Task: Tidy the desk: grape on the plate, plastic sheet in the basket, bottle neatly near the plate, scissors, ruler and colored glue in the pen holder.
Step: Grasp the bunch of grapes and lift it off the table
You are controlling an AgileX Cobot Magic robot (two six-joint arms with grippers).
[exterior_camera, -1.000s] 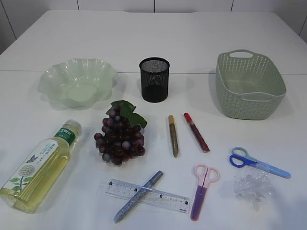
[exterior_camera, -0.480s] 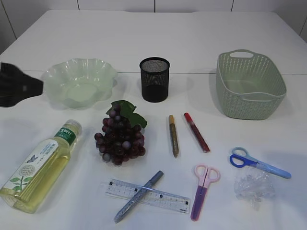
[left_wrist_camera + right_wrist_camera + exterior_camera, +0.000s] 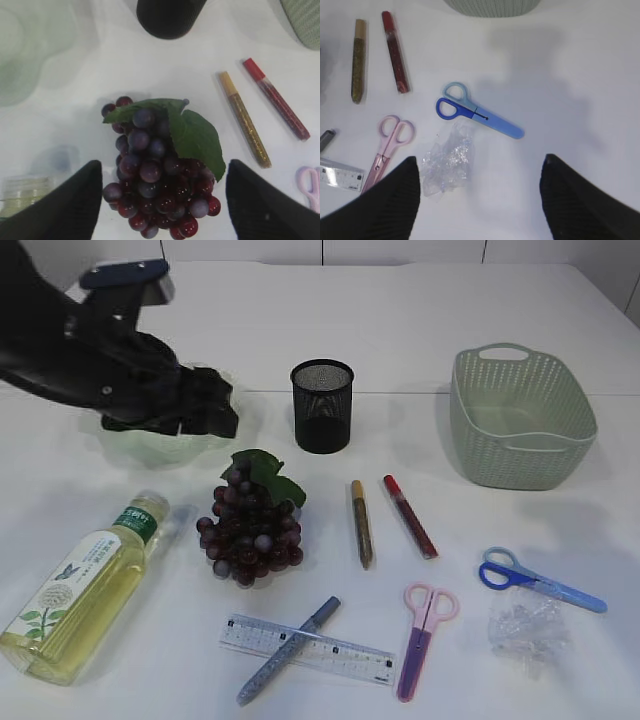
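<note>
My left gripper (image 3: 222,414) is open and hovers above the table over the green plate (image 3: 150,445), just behind the purple grape bunch (image 3: 250,530). In the left wrist view the grape bunch (image 3: 160,185) lies between my open fingers (image 3: 70,205), below them. My right gripper (image 3: 480,200) is open above the crumpled plastic sheet (image 3: 447,162), which lies near its left finger; it is out of the exterior view. The bottle (image 3: 85,585) lies on its side at the front left. The sheet also shows in the exterior view (image 3: 528,630).
The black mesh pen holder (image 3: 322,405) stands at the back centre and the green basket (image 3: 520,415) at the back right. Gold glue (image 3: 361,523), red glue (image 3: 409,516), blue scissors (image 3: 540,580), pink scissors (image 3: 423,635), a ruler (image 3: 340,652) and a grey glitter tube (image 3: 275,665) lie in front.
My left arm has swung in from the left edge to above the plate, behind the grape bunch. Nothing on the table has moved.
</note>
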